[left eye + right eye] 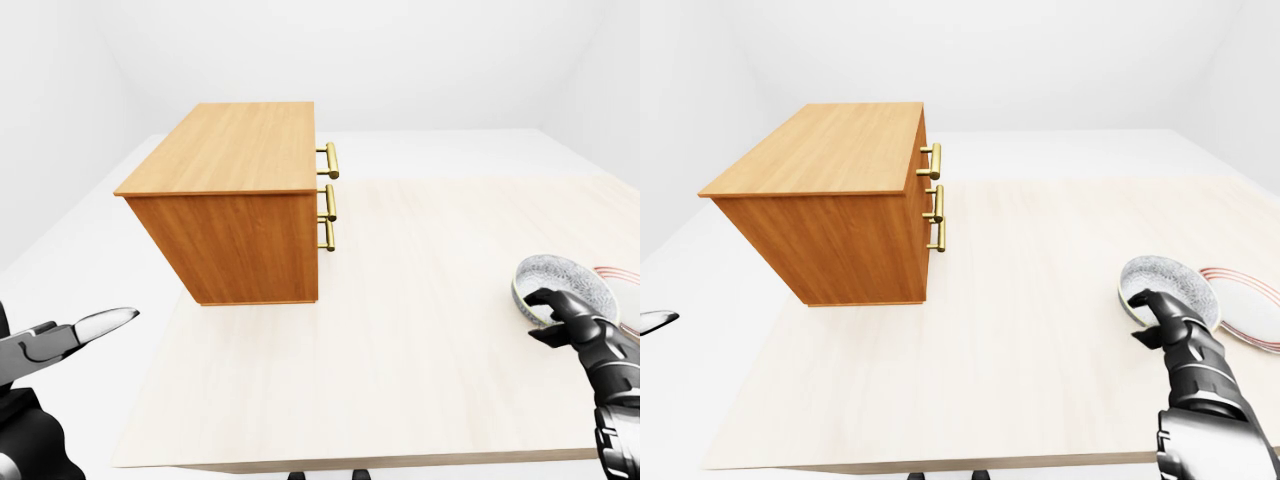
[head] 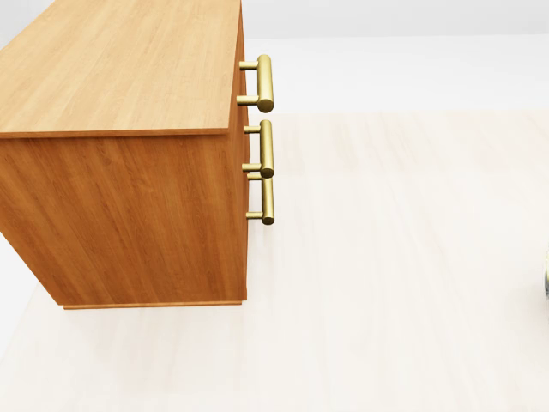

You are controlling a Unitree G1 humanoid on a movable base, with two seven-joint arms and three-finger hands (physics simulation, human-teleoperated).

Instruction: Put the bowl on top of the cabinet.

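A speckled grey bowl (image 1: 560,280) sits at the right edge of the pale wooden table (image 1: 400,330), tipped a little toward me and overlapping a plate. My right hand (image 1: 547,317) pinches its near rim, one finger over the lip and another under it. The wooden cabinet (image 1: 240,200) with brass handles (image 1: 328,205) stands on the table's left part, well left of the bowl, its flat top (image 1: 835,150) bare. At the bottom left of the left-eye view, my left hand (image 1: 90,330) hovers beside the table with its fingers spread.
A white plate with a red rim (image 1: 1250,305) lies right of the bowl. The table's near edge (image 1: 350,462) runs along the bottom of the eye views. White floor and walls surround the table.
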